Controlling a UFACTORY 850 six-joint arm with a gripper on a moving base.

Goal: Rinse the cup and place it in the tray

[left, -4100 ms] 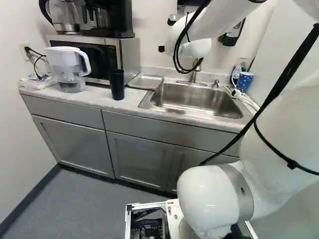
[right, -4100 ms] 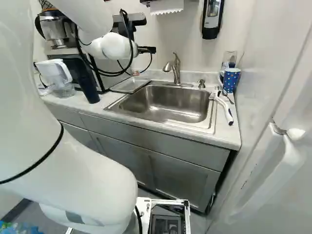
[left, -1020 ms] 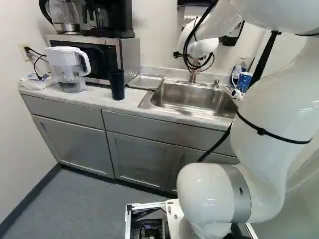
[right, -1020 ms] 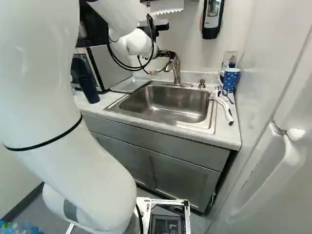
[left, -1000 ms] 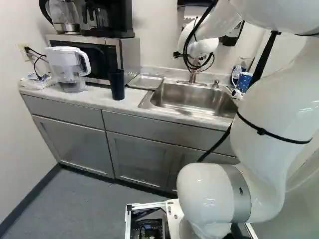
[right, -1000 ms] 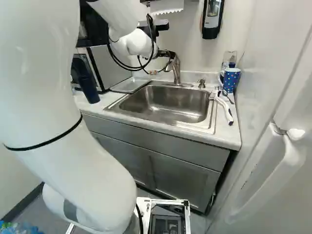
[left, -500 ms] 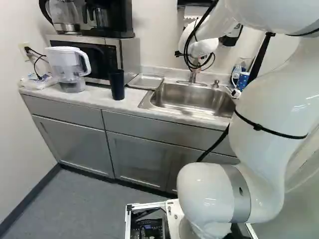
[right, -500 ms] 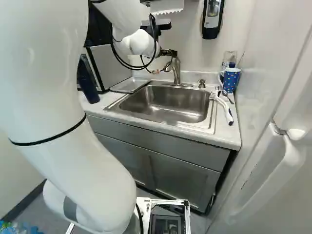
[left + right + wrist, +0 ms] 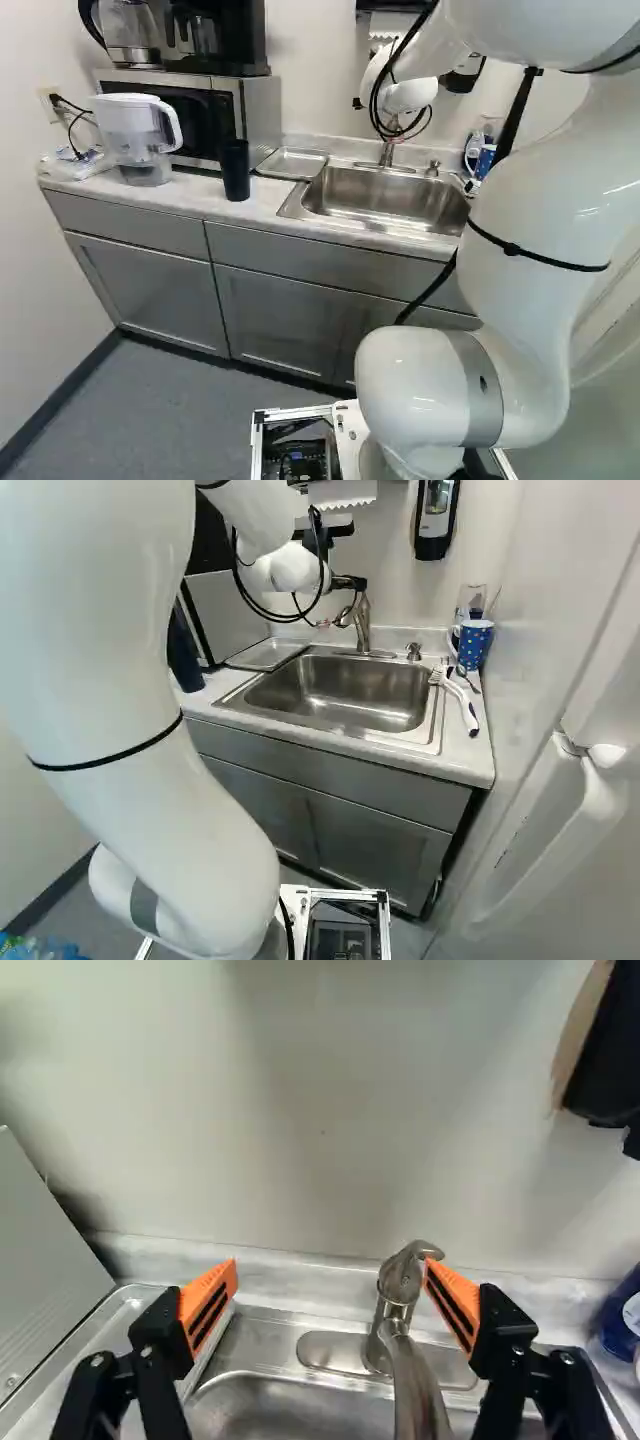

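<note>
My gripper, partly hidden by the wrist, is level with the faucet top in the right base view. In the wrist view the gripper is open and empty, facing the wall. The faucet shows close to one pad, its lever by that fingertip; I cannot tell if they touch. A dark cup stands upright on the counter before the microwave. A blue dotted mug stands in the counter's corner, partly covered by my arm in the left base view. The shallow metal tray lies beside the sink.
A microwave with a coffee maker on it and a water pitcher stand beyond the dark cup. A brush lies on the counter beside the sink. A soap dispenser hangs on the wall.
My arm has swung a little to the right in the right base view, bringing the gripper nearer the faucet. The base and the things on the counter have stayed in place.
</note>
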